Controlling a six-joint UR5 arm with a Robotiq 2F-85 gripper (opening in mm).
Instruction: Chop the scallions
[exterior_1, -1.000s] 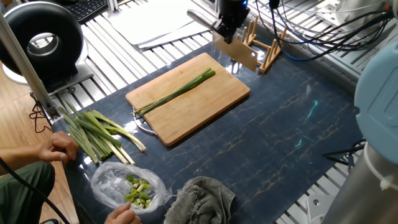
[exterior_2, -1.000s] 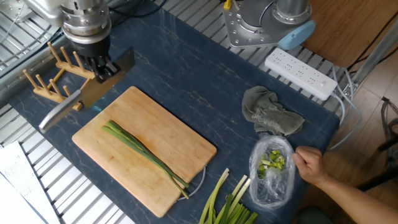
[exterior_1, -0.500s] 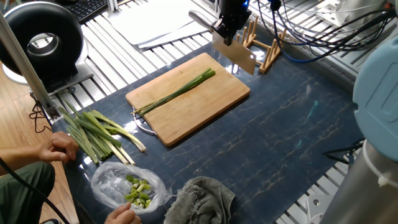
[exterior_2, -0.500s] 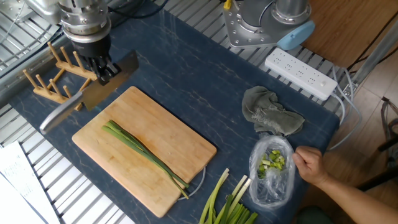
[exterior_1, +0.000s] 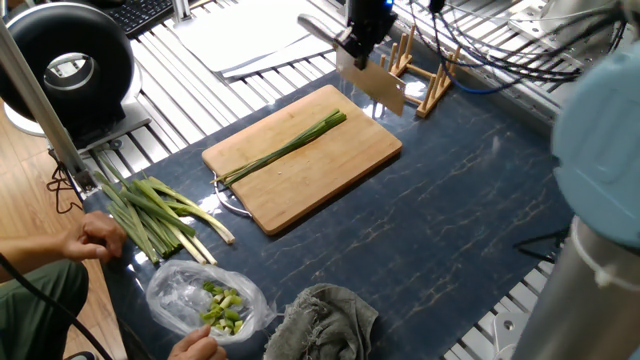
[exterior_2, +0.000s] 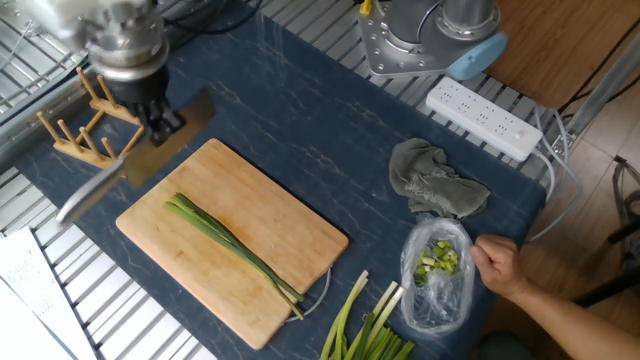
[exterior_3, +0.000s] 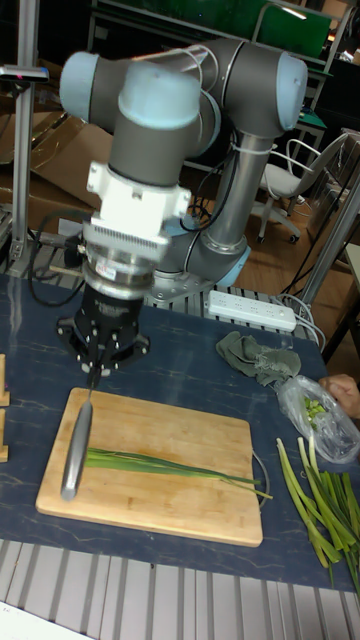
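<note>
above cutting board (exterior_2: 240, 250) edge: gripper (exterior_2: 160, 122) clamped on knife (exterior_2: 130, 165) (blurred); scallions (exterior_2: 232, 245) lie uncut on board.

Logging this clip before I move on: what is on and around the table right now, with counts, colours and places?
Rectangular bamboo cutting board: one, tan, mid-table.
Slender whole scallions: a few, bright green, lengthwise on the board.
Steel cleaver-style knife: one, silver, above the board's far edge.
Wooden peg rack: one, tan, beyond the board.
Thick white-based stalks: one bundle, green, table edge.
Clear plastic bag of chopped bits: one, beside the bundle.
Crumpled grey cloth: one, near the bag.
White power strip: one, by the robot's base.
Robot hand: shut on the knife.
</note>
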